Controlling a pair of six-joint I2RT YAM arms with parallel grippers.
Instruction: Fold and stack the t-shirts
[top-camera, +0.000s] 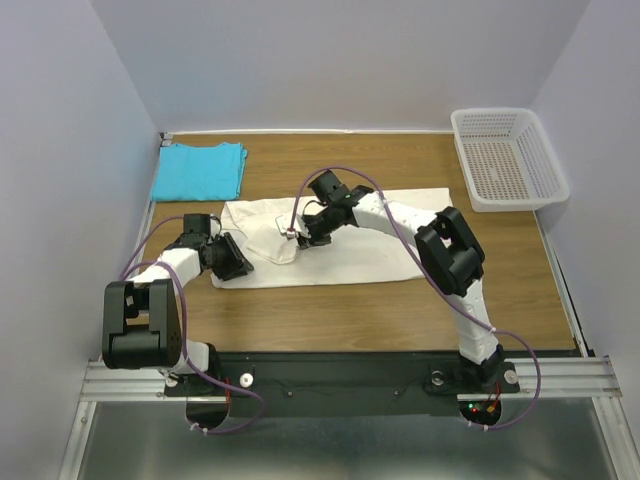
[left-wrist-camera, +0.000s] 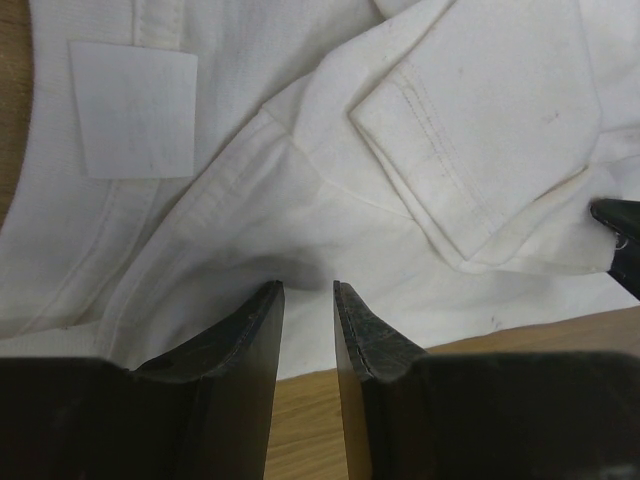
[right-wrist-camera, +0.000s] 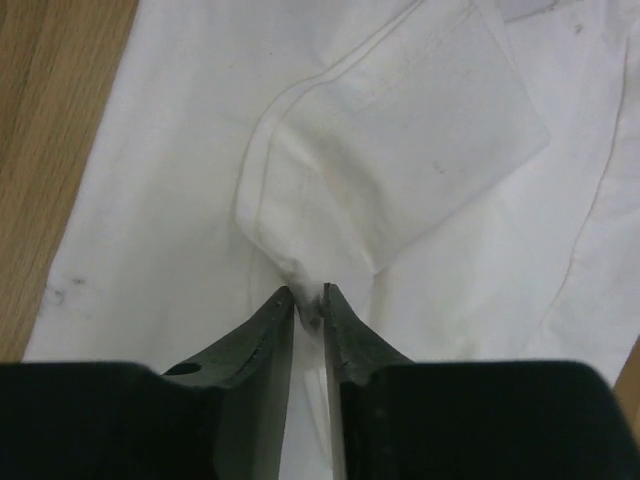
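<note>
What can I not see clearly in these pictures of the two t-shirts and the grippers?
- Top view: the right arm covers the middle of the cream-white t-shirt.
- Left wrist view: the left gripper is open and pinches no cloth, but unclear whether its tips touch the shirt.
- Turquoise t-shirt: outside both wrist views, its layers too small from above.

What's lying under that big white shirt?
Only the wooden table shows around the white shirt; the cloth hides whatever lies beneath its middle. The turquoise shirt lies apart, not under it.
</note>
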